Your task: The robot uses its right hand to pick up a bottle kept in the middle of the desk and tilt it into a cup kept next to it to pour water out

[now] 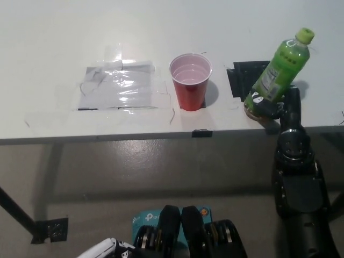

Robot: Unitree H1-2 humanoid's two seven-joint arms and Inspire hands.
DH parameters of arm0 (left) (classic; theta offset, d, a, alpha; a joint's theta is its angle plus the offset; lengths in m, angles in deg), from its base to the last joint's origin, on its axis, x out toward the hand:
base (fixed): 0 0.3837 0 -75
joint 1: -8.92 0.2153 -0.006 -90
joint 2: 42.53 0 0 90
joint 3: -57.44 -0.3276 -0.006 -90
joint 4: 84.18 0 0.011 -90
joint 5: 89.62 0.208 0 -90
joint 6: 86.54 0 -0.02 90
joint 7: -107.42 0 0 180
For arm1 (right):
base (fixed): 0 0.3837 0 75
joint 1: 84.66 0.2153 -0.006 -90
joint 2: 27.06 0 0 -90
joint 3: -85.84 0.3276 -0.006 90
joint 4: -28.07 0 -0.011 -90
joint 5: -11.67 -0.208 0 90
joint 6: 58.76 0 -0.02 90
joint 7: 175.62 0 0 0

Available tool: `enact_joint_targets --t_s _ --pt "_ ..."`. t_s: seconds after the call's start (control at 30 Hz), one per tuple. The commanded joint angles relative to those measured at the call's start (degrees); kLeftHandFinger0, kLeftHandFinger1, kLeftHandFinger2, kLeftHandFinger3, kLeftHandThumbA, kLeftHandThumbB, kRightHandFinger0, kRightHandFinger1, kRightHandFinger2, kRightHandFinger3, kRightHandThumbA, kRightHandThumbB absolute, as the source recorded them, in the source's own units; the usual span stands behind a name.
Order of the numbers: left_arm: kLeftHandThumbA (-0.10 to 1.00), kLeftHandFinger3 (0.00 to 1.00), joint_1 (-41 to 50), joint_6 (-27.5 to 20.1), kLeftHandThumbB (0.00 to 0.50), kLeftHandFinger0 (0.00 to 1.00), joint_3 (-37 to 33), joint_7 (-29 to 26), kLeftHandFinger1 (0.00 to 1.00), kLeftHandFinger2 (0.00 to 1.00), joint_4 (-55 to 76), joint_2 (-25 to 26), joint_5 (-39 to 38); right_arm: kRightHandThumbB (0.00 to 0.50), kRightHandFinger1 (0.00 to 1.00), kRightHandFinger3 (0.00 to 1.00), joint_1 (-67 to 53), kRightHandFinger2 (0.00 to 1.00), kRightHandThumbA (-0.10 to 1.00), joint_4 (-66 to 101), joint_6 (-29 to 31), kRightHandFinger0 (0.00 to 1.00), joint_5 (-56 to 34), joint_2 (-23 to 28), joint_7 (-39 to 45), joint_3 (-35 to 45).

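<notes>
Green plastic bottle in black right hand

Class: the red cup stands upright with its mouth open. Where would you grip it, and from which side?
Grip the red cup around its tapered wall, just below the wider rim, coming in level from the side. It stands upright and open-topped, so a side grasp keeps the mouth clear; its left side is free, away from the bottle.

Bare desk lies behind and left of the red cup; right of the cup, the tilted green bottle blocks passage.
</notes>
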Motion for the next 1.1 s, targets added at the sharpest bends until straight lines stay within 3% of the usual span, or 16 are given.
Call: enact_joint_targets --t_s 0.0,0.17,0.23,0.3,0.47,0.63,0.7,0.73,0.83,1.07 --pt "1.00 1.00 -0.67 -0.70 0.409 0.82 -0.08 0.81 0.73 0.78 0.59 0.49 0.62 0.000 0.00 0.30 3.48 0.00 -0.10 2.33 16.26 0.00 1.34 3.15 -5.48 -3.72" --pt "1.00 1.00 -0.89 -0.09 0.416 0.80 -0.08 0.91 0.72 0.77 0.64 0.75 0.97 0.000 0.00 0.31 2.87 0.00 -0.10 4.35 13.72 0.00 5.31 7.53 -3.39 -8.46" --pt "1.00 1.00 -1.27 0.72 0.414 0.82 -0.23 1.51 0.74 0.79 0.98 1.07 0.99 0.000 0.00 0.33 2.54 0.00 -0.10 5.78 11.94 0.00 9.72 11.69 -2.31 -13.13" --pt "1.00 1.00 -1.61 1.29 0.437 0.85 -0.46 1.94 0.75 0.80 1.18 1.52 1.65 0.002 0.00 0.32 2.75 0.00 -0.10 6.12 11.73 0.00 12.06 14.73 -2.32 -16.70" --pt "1.00 1.00 -1.62 0.56 0.422 0.84 0.04 2.15 0.74 0.79 0.80 1.30 1.21 0.012 0.00 0.33 4.23 0.00 -0.10 5.64 12.70 0.00 17.80 22.08 -1.41 -24.70" --pt "1.00 1.00 -1.64 0.77 0.440 0.85 -0.10 1.91 0.74 0.78 0.54 1.17 1.85 0.000 0.01 0.30 5.34 0.04 -0.10 6.56 12.47 0.00 21.16 26.37 0.92 -30.66" --pt "1.00 1.00 -1.66 0.76 0.439 0.84 -0.12 2.00 0.73 0.78 0.56 1.22 1.89 0.001 0.01 0.32 5.72 0.05 -0.10 6.74 11.40 0.00 22.08 26.99 1.56 -32.08" --pt "1.00 1.00 -1.82 0.98 0.439 0.84 0.00 2.34 0.74 0.78 0.42 1.55 1.70 0.038 0.00 0.36 6.30 0.06 -0.10 6.22 10.55 0.00 23.59 27.05 1.86 -33.47" --pt "1.00 1.00 -1.91 1.25 0.441 0.84 -0.10 2.39 0.74 0.78 0.78 1.59 2.09 0.001 0.00 0.35 7.39 0.07 -0.10 6.00 9.21 0.00 24.73 27.65 5.03 -35.76" --pt "1.00 1.00 -1.89 0.59 0.433 0.83 -0.28 2.42 0.73 0.77 0.44 1.53 2.22 0.000 0.02 0.34 9.13 0.14 -0.10 6.18 5.22 0.00 23.90 25.53 11.76 -37.22"
